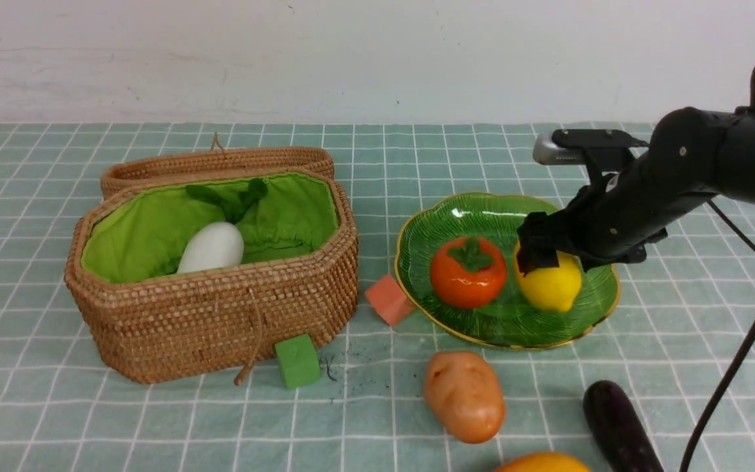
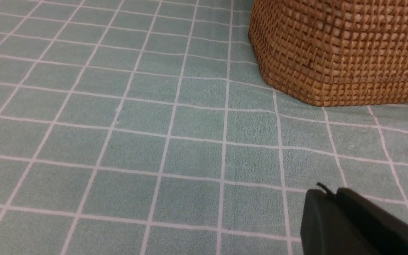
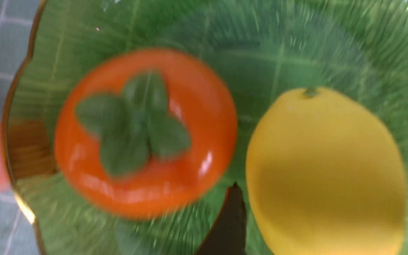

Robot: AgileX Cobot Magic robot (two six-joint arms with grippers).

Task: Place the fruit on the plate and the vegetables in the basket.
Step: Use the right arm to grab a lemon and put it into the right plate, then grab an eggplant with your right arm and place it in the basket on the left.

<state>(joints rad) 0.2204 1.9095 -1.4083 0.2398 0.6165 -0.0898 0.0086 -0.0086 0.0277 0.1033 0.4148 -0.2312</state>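
Observation:
The green glass plate (image 1: pixel 476 213) holds the orange-red fruit with a green cap (image 1: pixel 468 272) and the yellow lemon (image 1: pixel 551 282). My right gripper (image 1: pixel 538 252) is just above the lemon, open, with a finger on each side of it. In the right wrist view the lemon (image 3: pixel 328 173) lies between the fingers of the right gripper (image 3: pixel 331 193), on the plate (image 3: pixel 296 46) beside the orange-red fruit (image 3: pixel 143 131). The mango (image 1: pixel 541 463) lies at the front edge. The wicker basket (image 1: pixel 220 314) holds the white radish (image 1: pixel 212 247). The potato (image 1: pixel 464 395) and eggplant (image 1: pixel 620 426) lie on the cloth. The carrot is out of view. My left gripper (image 2: pixel 326 193) is shut, low over the cloth.
A salmon-pink cube (image 1: pixel 388 299) touches the plate's left rim. A green cube (image 1: pixel 297 360) sits at the basket's front. The basket lid (image 1: pixel 220 162) leans behind the basket. The basket wall (image 2: pixel 342 49) shows in the left wrist view.

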